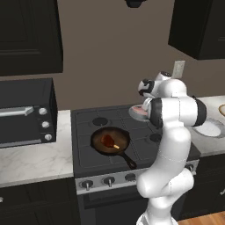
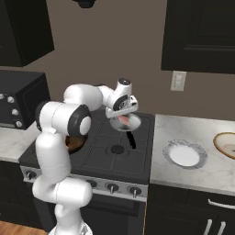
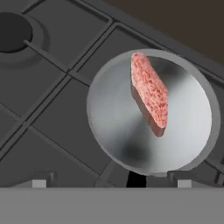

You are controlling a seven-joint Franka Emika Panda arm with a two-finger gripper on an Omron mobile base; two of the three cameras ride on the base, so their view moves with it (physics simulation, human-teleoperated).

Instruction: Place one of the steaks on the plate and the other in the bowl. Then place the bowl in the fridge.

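The pinkish-red marbled steak lies in a shiny silver pan on the stove's back right burner. My gripper hangs open just above that pan, with nothing between its fingers. From the right base view the gripper points down over the pink steak. The reddish-brown steak rests in the black skillet at the stove's front left. A white plate sits on the right counter, with the beige bowl farther right. The fridge is out of view.
A black toaster oven stands on the left counter. The skillet's handle points toward the stove's front edge. Dark wall cabinets hang above the right counter, and an outlet is on the wall.
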